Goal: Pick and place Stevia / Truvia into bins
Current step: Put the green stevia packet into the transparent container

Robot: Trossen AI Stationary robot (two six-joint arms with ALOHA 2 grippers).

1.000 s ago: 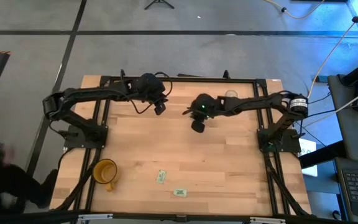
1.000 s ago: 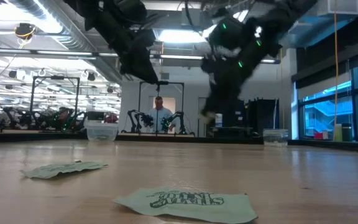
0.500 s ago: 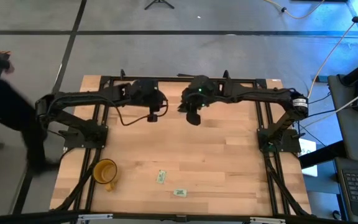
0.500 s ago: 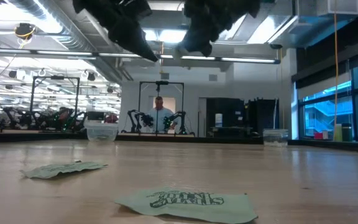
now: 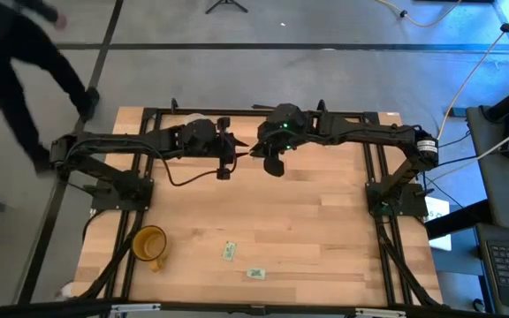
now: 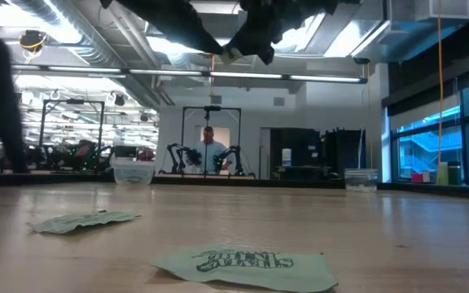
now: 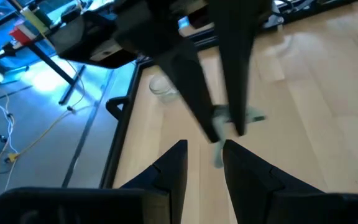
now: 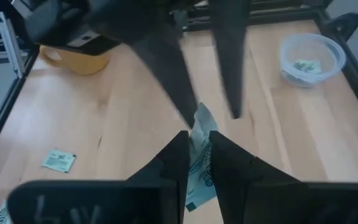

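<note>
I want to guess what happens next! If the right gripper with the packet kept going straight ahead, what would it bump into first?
Most likely the left gripper. In the right wrist view it hangs straight ahead of the right gripper, which is shut on a sachet. The two meet near the table's far edge, though exact depth is hard to judge.

Left pincer (image 5: 225,157) agape, right pincer (image 5: 272,165) apparently clamped.

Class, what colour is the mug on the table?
Yellow-orange; the mug shows best in the high view.
</note>
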